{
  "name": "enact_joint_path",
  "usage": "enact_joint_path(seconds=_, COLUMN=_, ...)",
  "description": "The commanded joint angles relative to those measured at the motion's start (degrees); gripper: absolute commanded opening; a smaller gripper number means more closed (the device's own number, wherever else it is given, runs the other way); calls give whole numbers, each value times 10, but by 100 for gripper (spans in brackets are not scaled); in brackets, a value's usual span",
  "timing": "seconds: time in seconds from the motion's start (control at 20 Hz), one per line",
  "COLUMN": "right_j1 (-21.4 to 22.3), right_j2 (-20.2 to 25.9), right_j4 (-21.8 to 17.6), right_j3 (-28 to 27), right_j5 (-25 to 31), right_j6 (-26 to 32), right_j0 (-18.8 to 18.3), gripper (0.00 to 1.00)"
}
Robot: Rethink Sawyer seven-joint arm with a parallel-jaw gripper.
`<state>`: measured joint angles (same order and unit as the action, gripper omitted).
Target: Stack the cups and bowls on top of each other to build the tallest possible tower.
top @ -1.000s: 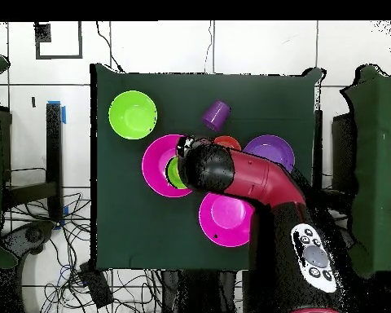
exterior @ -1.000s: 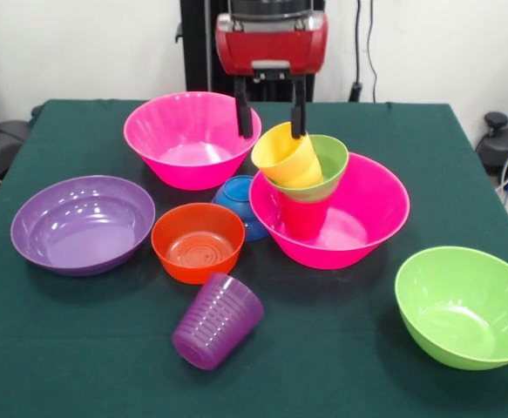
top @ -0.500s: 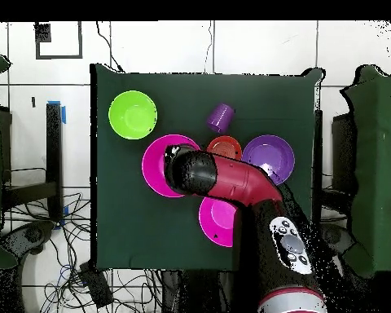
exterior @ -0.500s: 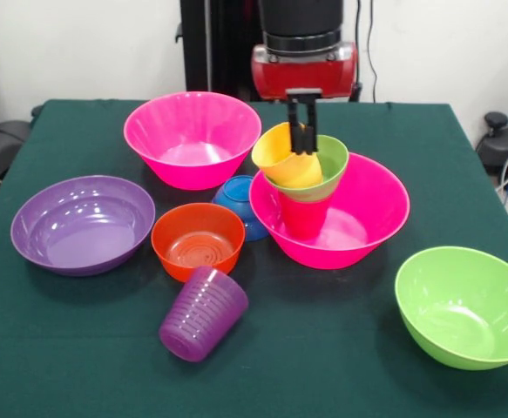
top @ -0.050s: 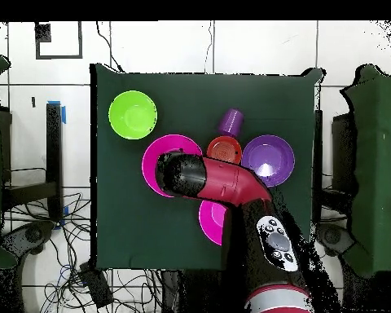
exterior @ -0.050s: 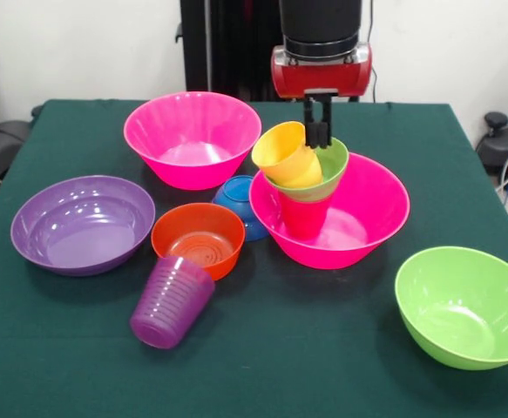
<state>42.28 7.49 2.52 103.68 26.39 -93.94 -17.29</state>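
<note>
Little tower going inside the right pink bowl, gripper parked just above it

In the front view the right pink bowl (exterior @ -0.050s: 358, 222) holds a red cup (exterior @ -0.050s: 304, 216), with the small green bowl (exterior @ -0.050s: 321, 178) sitting on it and the yellow cup (exterior @ -0.050s: 287, 157) tipped over inside that. The gripper (exterior @ -0.050s: 316, 132) is at top centre, fingers pinched narrow, nothing in them. Ridged purple cup (exterior @ -0.050s: 172, 302) lies on its side on the table (exterior @ -0.050s: 79, 366), lower left, touching the orange bowl (exterior @ -0.050s: 198, 239). Count: three cups, seven bowls – second pink (exterior @ -0.050s: 192, 138), purple (exterior @ -0.050s: 83, 223), blue (exterior @ -0.050s: 240, 202) tucked mid-frame, lime (exterior @ -0.050s: 464, 305) lower right, all four empty.
</note>
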Motion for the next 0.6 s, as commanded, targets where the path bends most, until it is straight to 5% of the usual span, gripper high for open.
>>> enact_joint_path(seconds=0.05, right_j1=-23, right_j2=-6, right_j4=13, right_j3=-1, right_j5=54, right_j6=-99, right_j0=11, gripper=0)
enact_joint_path(seconds=0.45, right_j1=2, right_j2=-29, right_j4=6, right_j3=-5, right_j5=82, right_j6=-98, right_j0=26, gripper=0)
enact_joint_path(seconds=0.6, right_j1=46, right_j2=-38, right_j4=4, right_j3=-19, right_j5=152, right_j6=-86, right_j0=32, gripper=0)
